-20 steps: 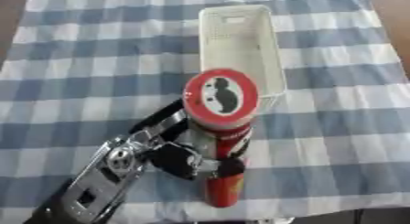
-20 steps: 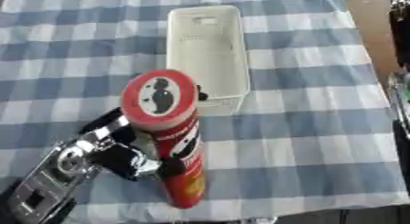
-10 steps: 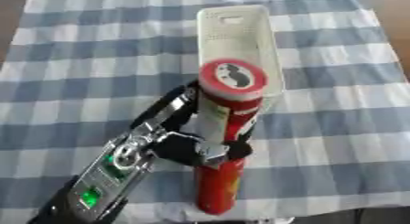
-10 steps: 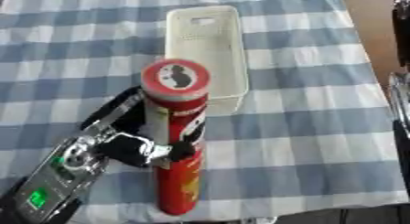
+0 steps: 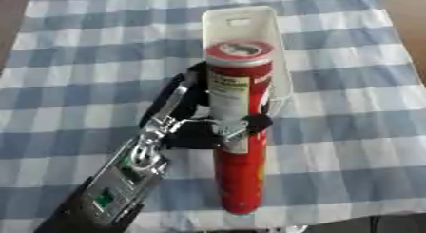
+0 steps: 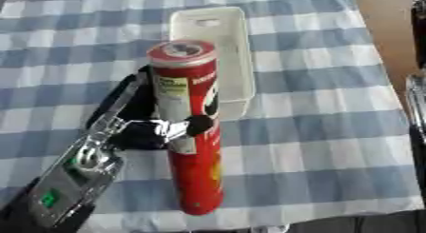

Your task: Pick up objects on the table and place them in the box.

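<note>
Red cardboard tube can (image 5: pixel 239 132), tall, with red lid and white label panel; carried clear of the table, held roughly upright, lid end tipped toward the far side and overlapping the near end of the box.

Left hand (image 5: pixel 196 127): black with silver joints, entering from the near-left corner. Fingers and thumb curled round the can at about mid-length, thumb tip (image 5: pixel 256 123) showing on the can's right face. Grasp sits to the left of the tube, so the can lies right of the palm.

Right hand: partly visible, black and silver, at the right edge of the right eye view.

White plastic box (image 6: pixel 236 61): narrow, open-topped, long axis near-to-far, placed far of centre. Interior apparently empty where visible. Can's lid end overlapping the box's near end in view, but the long axes not parallel. Judged next need: carry farther and lower the tube lengthwise into the box; can appears about as long as the box, so fit looks tight.

Surface: blue-and-white checked tablecloth (image 5: pixel 75 61), covering the table. No other loose objects discernible.

Room: strip of brown floor past the cloth's far-right edge.
</note>
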### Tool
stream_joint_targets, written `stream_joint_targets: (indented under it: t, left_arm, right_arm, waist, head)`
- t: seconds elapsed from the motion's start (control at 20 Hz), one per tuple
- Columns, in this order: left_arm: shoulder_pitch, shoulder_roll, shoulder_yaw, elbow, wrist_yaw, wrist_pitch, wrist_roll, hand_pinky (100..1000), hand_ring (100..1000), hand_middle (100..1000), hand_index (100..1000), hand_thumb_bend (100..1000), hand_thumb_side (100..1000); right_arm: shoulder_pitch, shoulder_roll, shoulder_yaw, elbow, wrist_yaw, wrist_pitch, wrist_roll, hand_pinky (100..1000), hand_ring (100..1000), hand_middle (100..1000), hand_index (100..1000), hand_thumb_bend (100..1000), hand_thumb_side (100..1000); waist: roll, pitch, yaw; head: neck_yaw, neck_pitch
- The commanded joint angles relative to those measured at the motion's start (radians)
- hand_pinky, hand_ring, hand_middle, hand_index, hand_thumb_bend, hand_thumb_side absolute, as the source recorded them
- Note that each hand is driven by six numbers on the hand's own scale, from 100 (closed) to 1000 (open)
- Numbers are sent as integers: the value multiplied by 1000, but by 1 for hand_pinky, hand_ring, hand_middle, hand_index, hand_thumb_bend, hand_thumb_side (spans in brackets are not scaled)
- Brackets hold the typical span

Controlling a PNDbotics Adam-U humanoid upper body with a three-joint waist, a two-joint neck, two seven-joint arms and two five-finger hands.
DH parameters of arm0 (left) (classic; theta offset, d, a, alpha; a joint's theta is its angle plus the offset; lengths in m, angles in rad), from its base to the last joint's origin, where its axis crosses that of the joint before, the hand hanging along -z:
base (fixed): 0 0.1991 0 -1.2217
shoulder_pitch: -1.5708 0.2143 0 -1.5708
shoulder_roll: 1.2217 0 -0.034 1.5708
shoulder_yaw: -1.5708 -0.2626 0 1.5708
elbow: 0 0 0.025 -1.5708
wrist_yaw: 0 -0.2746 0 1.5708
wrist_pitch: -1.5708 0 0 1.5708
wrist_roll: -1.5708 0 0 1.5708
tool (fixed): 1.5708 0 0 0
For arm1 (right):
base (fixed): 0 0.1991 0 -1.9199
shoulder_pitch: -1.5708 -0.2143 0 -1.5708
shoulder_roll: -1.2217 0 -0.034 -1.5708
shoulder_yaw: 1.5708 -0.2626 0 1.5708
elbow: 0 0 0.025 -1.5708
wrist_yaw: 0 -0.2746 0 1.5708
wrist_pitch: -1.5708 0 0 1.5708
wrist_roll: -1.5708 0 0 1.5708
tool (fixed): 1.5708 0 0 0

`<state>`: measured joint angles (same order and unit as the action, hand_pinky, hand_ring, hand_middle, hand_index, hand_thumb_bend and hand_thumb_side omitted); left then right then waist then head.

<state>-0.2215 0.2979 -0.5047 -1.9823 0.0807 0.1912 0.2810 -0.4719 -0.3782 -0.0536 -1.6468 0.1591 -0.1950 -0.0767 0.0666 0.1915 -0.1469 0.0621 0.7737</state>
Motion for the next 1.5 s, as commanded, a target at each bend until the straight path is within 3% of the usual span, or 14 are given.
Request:
stream_joint_targets:
  t: [0.05,0.25,0.35,0.55,0.75,1.05,1.5]
  left_arm:
    - [-18,4,20,-18,-2,4,36,100,100,199,393,568,321]
    - [-59,72,91,-18,-42,-18,102,100,100,192,397,553,283]
    - [-93,126,122,-18,-40,-25,115,100,100,201,410,533,305]
    - [-146,239,190,-18,20,-28,130,100,100,214,424,554,295]
    - [-200,303,232,-18,106,-11,152,100,100,213,423,544,298]
    - [-290,310,268,-18,200,8,175,100,100,214,420,537,301]
    - [-406,308,288,-18,260,59,174,100,100,217,422,536,305]
  right_arm:
    - [-7,-11,-14,-27,7,3,-12,618,800,857,1000,100,870]
    - [-4,-9,-15,-25,14,6,-16,618,800,856,1000,100,868]
    - [-4,-6,-13,-24,17,6,-16,618,800,856,1000,100,869]
    - [3,-3,-11,-22,18,6,-14,618,800,855,1000,100,870]
    - [5,-2,-9,-21,18,6,-12,617,800,854,1000,100,869]
    - [5,-1,-7,-16,17,6,-11,616,800,854,1000,100,866]
    - [5,-2,5,-12,12,5,1,615,800,853,1000,100,870]
  waist:
    - [-8,-20,0]
    - [-15,-29,11]
    - [-17,-34,12]
    - [-16,-46,16]
    - [-16,-49,10]
    - [-18,-53,6]
    - [-7,-58,-11]
  head:
    - [4,-4]
    - [3,-4]
    - [4,-4]
    - [14,-4]
    - [18,-4]
    - [21,-4]
    - [21,-4]
